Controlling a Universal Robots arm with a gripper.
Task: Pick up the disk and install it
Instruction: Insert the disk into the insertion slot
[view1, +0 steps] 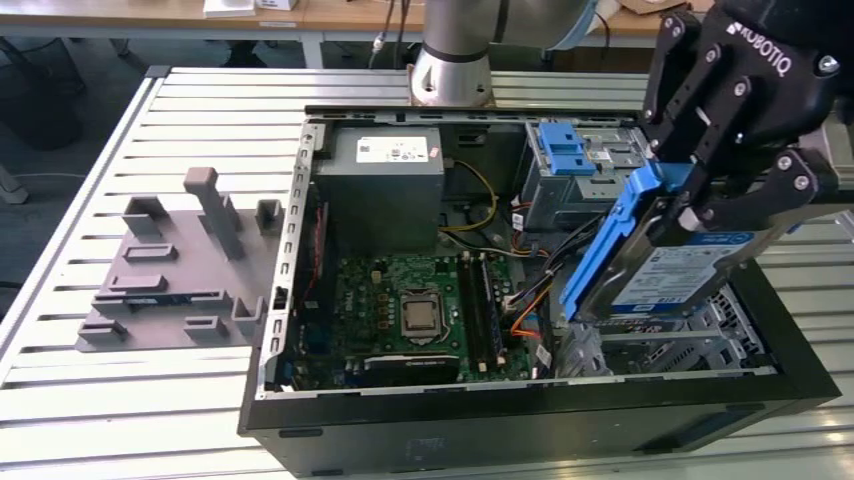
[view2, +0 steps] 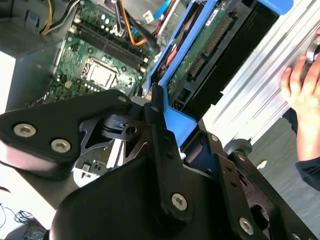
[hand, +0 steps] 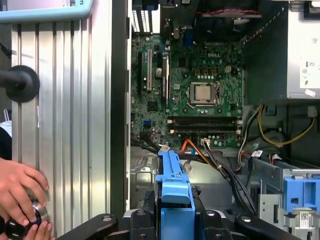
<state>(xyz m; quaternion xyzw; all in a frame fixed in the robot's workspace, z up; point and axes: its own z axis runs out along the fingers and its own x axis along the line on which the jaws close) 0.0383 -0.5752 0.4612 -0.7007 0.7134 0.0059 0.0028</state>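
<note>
Now your end effector (view1: 731, 200) grips the disk (view1: 667, 275) by its upper end; its long axis slants steeply down into the computer case (view1: 534, 425).

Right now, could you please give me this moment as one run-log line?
pincer: shut on disk | disk: tilted, above open computer case | installed: not yet

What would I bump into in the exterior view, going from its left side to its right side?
Grey slotted tray → grey metal box with a white sticker → disk, held in the gripper.
</note>
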